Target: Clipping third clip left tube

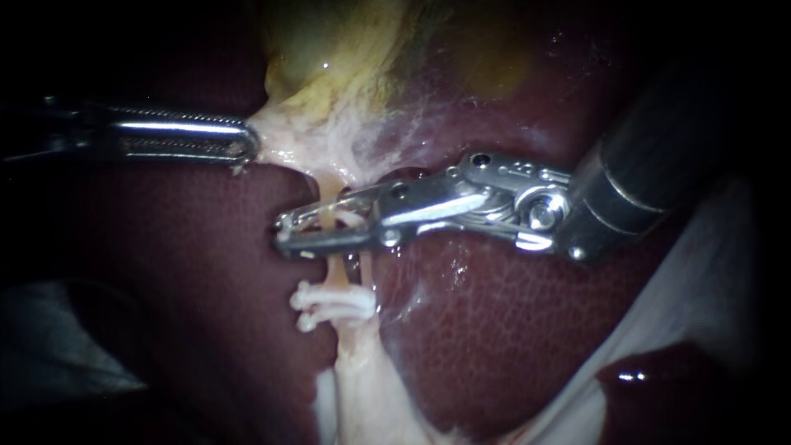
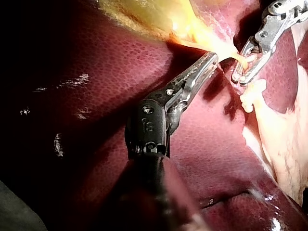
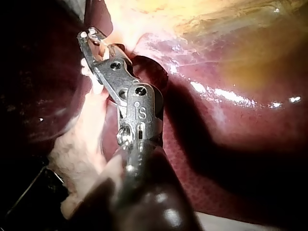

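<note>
The left tube (image 1: 329, 191) runs pale and thin from the gallbladder's neck down over the liver (image 1: 494, 330). My right instrument (image 1: 285, 234) reaches across it from the right, its jaws drawn close on a white clip (image 1: 344, 217) that straddles the tube. Two white clips (image 1: 329, 303) sit on the same tube just below those jaws. My left instrument (image 1: 245, 142) comes in level from the left, shut on the pale tissue (image 1: 284, 136) beside the gallbladder's neck and holding it taut. The left wrist view shows both jaw pairs, the left (image 2: 208, 61) and the right (image 2: 243, 72).
The yellowish gallbladder (image 1: 346, 49) lies above the tubes. A second, darker strand (image 1: 362, 268) runs right of the clipped tube. White cloth (image 1: 700, 272) lies at the lower right, beside the liver's edge. In the right wrist view, my right instrument's jaws (image 3: 89, 38) sit against pale tissue.
</note>
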